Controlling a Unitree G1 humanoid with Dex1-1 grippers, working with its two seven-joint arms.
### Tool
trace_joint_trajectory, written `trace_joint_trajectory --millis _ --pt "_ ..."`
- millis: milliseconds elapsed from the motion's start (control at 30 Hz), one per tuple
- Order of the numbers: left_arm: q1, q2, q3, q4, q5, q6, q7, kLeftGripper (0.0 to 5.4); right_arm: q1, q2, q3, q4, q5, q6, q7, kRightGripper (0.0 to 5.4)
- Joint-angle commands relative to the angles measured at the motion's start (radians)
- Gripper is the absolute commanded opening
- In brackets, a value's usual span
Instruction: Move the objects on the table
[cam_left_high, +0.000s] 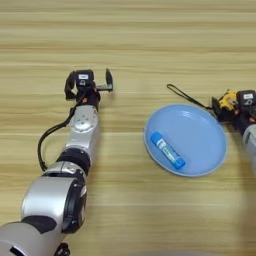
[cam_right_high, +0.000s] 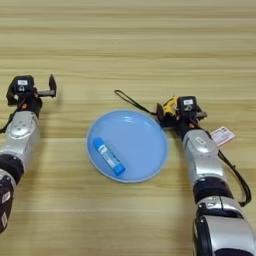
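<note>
I see my left arm (cam_left_high: 80, 145) reaching forward over the table (cam_left_high: 150, 40), well left of the blue plate (cam_right_high: 150, 135). Its left gripper (cam_left_high: 95, 82) has its black fingers spread apart with nothing between them. My right arm (cam_right_high: 202, 160) stretches forward just right of the plate, and the right gripper (cam_right_high: 170, 112) is closed around the yellow tape measure (cam_right_high: 170, 106) at the plate's far right rim.

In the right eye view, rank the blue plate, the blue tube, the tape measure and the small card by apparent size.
1. Blue plate, clearly largest.
2. Blue tube.
3. Small card and tape measure: unranked, since the right claw covers part of the tape measure.
</note>
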Motion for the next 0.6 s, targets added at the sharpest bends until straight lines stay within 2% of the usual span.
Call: trace_joint_trajectory --millis 33,133,167,267,600 --pt "0.005 0.006 -0.004 -0.002 0.013 0.002 -0.003 5.4 -0.029 -0.014 0.006 0.022 -0.013 -0.012 -0.006 4.73" --pt "0.004 0.005 -0.004 -0.003 0.013 0.002 -0.003 5.4 -0.031 -0.015 0.008 0.029 -0.015 -0.012 -0.003 4.73" --pt "0.004 0.005 -0.004 -0.003 0.013 0.002 -0.003 5.4 -0.031 -0.015 0.009 0.031 -0.016 -0.012 -0.003 5.02" --pt "0.004 0.004 -0.004 -0.003 0.014 0.002 -0.001 5.4 -0.032 -0.016 0.01 0.035 -0.017 -0.014 0.0 5.37" --pt "0.003 0.002 -0.006 -0.001 0.016 0.002 0.002 5.4 -0.027 -0.013 0.012 0.025 -0.01 -0.026 0.012 5.37"
